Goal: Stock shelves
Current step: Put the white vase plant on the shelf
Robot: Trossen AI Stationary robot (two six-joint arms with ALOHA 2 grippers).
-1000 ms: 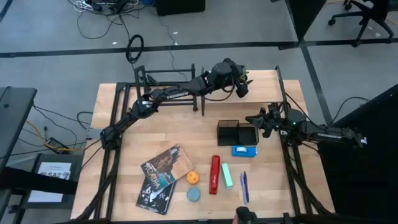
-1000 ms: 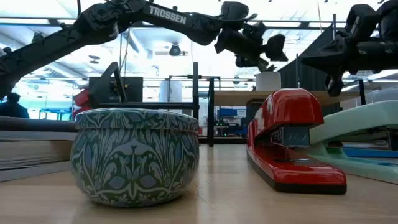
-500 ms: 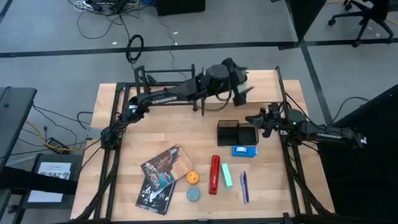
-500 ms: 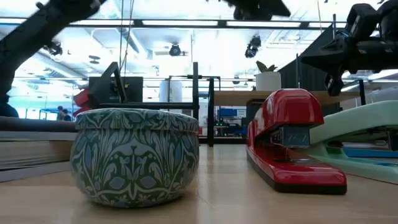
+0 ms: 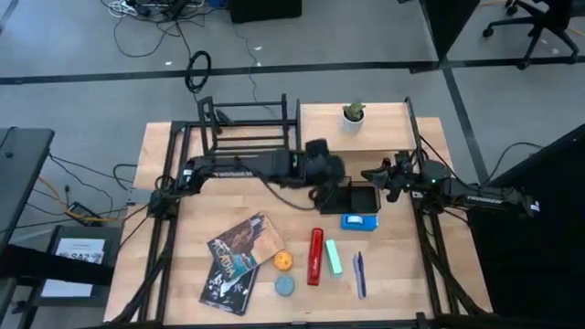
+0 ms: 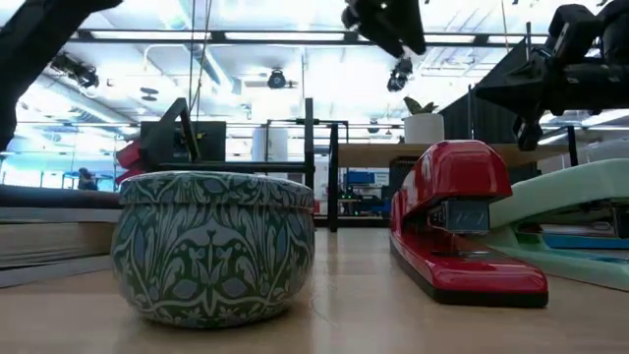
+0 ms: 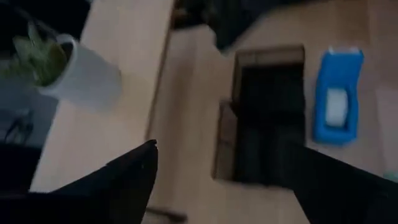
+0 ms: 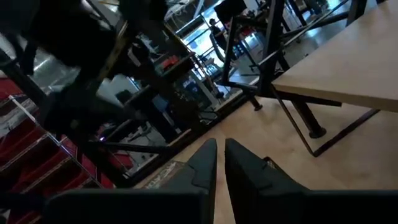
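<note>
High view: a small potted plant [image 5: 353, 113] is seen standing on the wooden plank shelf [image 5: 384, 137] at 1 o'clock of the table; the black tube rack [image 5: 249, 128] sits at 11 o'clock.
Left gripper [image 5: 322, 189]: held over the black mesh organizer [image 5: 348, 196] near table centre; in the left wrist view its fingers are seen spread wide apart, nothing between them.
Right gripper [image 5: 370, 173]: parked at 3 o'clock, just beside the organizer; in the right wrist view its fingers are nearly together, only a thin gap, nothing held.
Stock waiting: red stapler [image 5: 315, 256], mint block [image 5: 334, 258], pens [image 5: 358, 274], patterned tin [image 5: 284, 286], orange disc [image 5: 284, 260], books [image 5: 239, 262] at 6 o'clock; blue tape dispenser [image 5: 359, 221] just below the organizer.
Organizer handling: judged light, stiff, thin wire walls; best pinched across one rim wall, not the mesh floor.
Stapler handling: judged heavy, hard, glossy and slippery; best taken across the narrow body near mid-length.
Plant handling: white pot judged fragile, top-heavy; no re-grip needed while upright on the plank.
Risk: the plank shelf is already shared with the pot, so a nudge is possible.
</note>
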